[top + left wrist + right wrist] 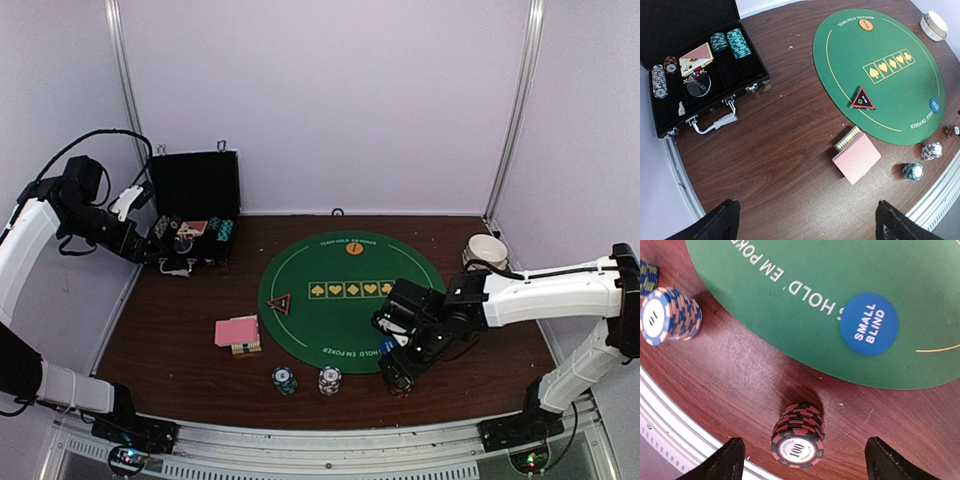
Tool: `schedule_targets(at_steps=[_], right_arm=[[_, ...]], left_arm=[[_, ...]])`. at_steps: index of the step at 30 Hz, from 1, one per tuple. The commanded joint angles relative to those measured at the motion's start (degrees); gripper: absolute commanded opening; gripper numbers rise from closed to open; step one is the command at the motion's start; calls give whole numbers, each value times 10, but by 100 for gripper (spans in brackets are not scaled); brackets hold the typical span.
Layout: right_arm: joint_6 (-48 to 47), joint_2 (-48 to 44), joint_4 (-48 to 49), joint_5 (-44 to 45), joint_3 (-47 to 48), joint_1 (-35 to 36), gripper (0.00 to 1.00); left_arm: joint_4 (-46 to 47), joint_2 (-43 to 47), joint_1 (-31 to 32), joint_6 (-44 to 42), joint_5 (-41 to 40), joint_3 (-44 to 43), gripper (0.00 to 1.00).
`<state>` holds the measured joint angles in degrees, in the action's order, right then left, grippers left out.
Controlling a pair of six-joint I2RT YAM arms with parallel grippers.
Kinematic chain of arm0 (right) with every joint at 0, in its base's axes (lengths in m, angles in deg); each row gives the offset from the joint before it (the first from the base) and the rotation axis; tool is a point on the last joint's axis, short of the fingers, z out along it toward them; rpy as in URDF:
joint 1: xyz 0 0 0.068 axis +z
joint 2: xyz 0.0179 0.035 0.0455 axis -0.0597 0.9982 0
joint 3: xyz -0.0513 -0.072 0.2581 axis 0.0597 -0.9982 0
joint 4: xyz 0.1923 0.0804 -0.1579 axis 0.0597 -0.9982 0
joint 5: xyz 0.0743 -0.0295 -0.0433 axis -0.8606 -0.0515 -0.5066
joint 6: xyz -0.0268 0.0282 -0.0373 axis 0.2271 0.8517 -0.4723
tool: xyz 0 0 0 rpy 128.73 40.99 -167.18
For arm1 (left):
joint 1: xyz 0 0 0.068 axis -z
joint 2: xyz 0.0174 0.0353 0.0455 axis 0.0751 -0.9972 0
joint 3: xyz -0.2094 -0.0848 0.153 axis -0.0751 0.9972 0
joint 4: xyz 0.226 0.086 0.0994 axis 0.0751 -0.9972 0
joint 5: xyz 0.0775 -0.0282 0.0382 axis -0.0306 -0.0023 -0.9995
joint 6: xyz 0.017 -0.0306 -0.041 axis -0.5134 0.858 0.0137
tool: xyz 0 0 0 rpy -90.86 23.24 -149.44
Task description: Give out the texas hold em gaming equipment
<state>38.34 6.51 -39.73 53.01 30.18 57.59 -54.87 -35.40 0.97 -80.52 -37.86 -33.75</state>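
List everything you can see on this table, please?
mat: one, green, round, middle of the table
orange disc: one, orange, mat's far edge
blue disc: one, blue, mat's near edge
triangle marker: one, black-red, mat's left side
cards: one pile, pink backs, left of the mat
teal chip stack: one, near table edge
white-blue chip stack: one, beside the teal one
red chip stack: one, right of those
case: one, black, open, far left, holding more chips and cards
cup: one, white, far right
table: one, dark wood
left gripper: open, empty, near the case
right gripper: open, astride the red chip stack
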Motion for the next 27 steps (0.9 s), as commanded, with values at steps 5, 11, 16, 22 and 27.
schedule_targets(at_steps=[5, 11, 16, 22, 27], right_arm=[[5, 39, 29, 8, -10, 14, 74], [8, 41, 40, 12, -25, 17, 68], [11, 40, 48, 10, -38, 19, 67], [11, 39, 51, 7, -39, 19, 62], [10, 37, 49, 9, -40, 20, 50]], left_arm=[[1, 4, -4, -7, 7, -8, 98], [-2, 3, -4, -6, 9, -14, 97], [-3, 1, -4, -3, 13, -17, 98], [-5, 4, -4, -5, 10, -18, 98], [-5, 4, -3, -7, 9, -17, 98]])
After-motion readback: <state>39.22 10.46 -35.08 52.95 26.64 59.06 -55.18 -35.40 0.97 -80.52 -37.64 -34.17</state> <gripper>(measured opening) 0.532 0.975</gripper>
